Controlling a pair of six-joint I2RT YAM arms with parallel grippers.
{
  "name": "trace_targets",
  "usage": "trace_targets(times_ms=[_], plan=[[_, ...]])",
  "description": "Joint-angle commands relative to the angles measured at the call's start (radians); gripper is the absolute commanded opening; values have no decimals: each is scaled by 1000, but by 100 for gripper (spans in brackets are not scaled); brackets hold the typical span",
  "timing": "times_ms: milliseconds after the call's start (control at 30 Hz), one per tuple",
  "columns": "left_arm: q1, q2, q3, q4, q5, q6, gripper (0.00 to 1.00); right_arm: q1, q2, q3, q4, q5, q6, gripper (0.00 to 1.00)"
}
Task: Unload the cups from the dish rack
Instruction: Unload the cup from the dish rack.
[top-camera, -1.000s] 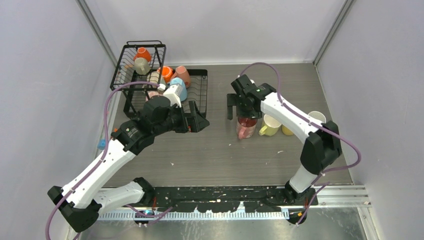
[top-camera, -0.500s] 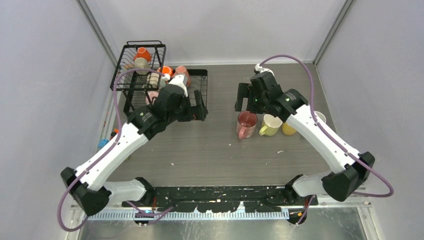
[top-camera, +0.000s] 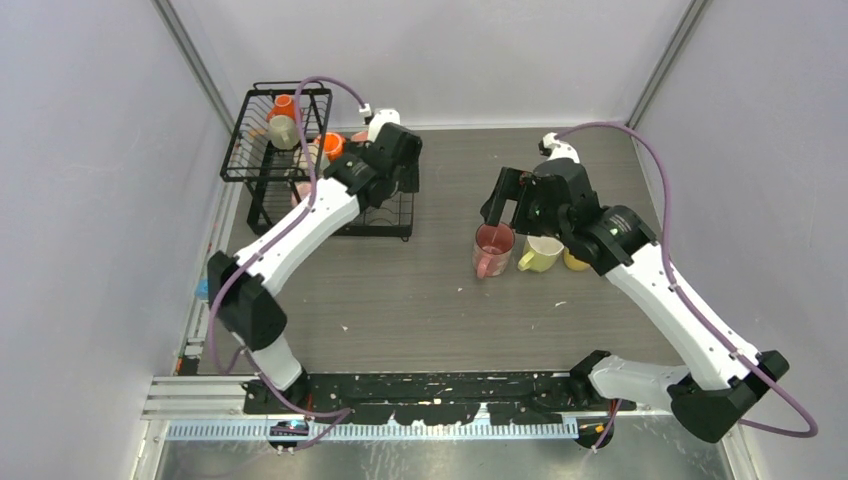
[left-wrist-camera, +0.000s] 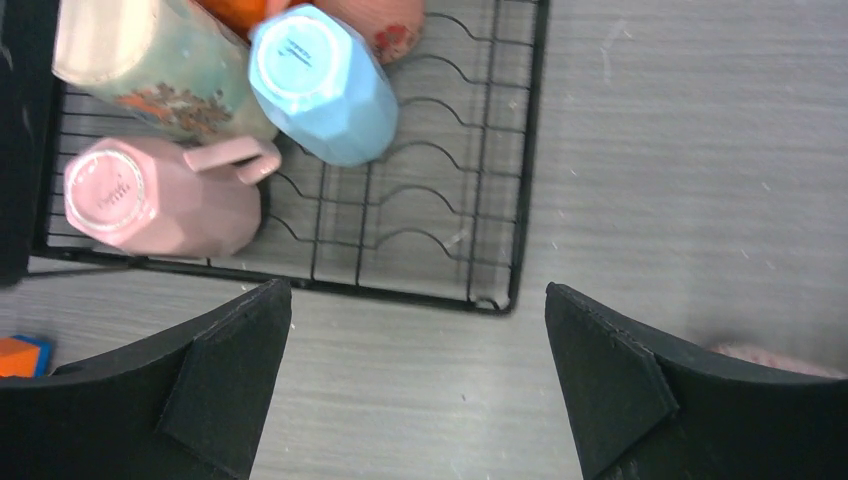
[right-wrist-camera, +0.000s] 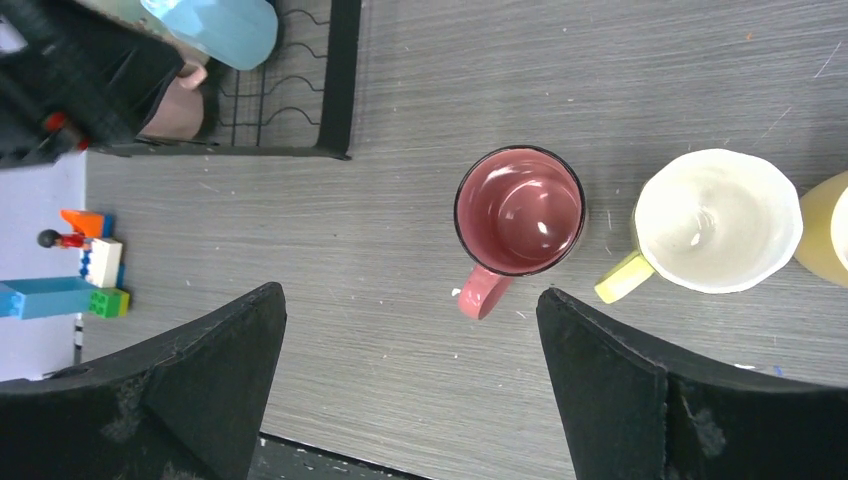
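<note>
Item: black wire dish rack (top-camera: 262, 178), set at the far left of the dark grey wood-grain table (top-camera: 420, 300), close against the left wall, its deeper basket section farthest back. Contents of its flat tray: light blue faceted ceramic mug (left-wrist-camera: 320, 85), upturned; pale pink faceted mug (left-wrist-camera: 150, 200), upturned, its handle toward the blue one; beige mug with a floral print (left-wrist-camera: 150, 60), on its side, touching the blue one. In the basket, an orange mug (top-camera: 284, 103). The left gripper (left-wrist-camera: 415, 330) hangs over the tray's near right corner, jaws spread wide and empty, with the blue and pink mugs beyond its fingertips and clear of them. The right-hand slots of the tray are bare wire. Already on the table, well right of the rack: rose-pink ceramic mug with a dark rim (right-wrist-camera: 520, 215), upright; just beside it a cream-lined yellow-handled mug (right-wrist-camera: 715, 220); then a yellow mug (right-wrist-camera: 825, 225). The right gripper (right-wrist-camera: 410, 300) hovers above the rose mug, jaws wide, grasping nothing. Bare table lies between rack and mugs. The left arm is stretched long toward the far side; the right arm is folded, elbow out to the right. Coloured toy bricks (right-wrist-camera: 70, 270) lie at the table's left edge.
</note>
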Motion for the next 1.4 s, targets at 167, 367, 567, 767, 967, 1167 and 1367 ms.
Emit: trace_targets(times_ms=[167, 367, 567, 767, 967, 1167, 1367], plan=[[149, 219, 200, -33, -20, 41, 100, 5, -112, -39, 43, 1, 56, 100], [204, 307, 248, -29, 19, 36, 100, 4, -145, -57, 36, -7, 70, 100], [237, 360, 277, -25, 38, 28, 100, 5, -157, -76, 40, -11, 74, 100], [256, 410, 308, -26, 43, 34, 100, 5, -160, -85, 42, -15, 75, 100], [270, 445, 319, 15, 56, 72, 100, 5, -171, -97, 37, -15, 74, 100], [279, 469, 326, 21, 37, 78, 100, 4, -186, -111, 34, -12, 74, 100], [282, 482, 314, 69, 45, 112, 100, 5, -197, -119, 29, -9, 72, 100]])
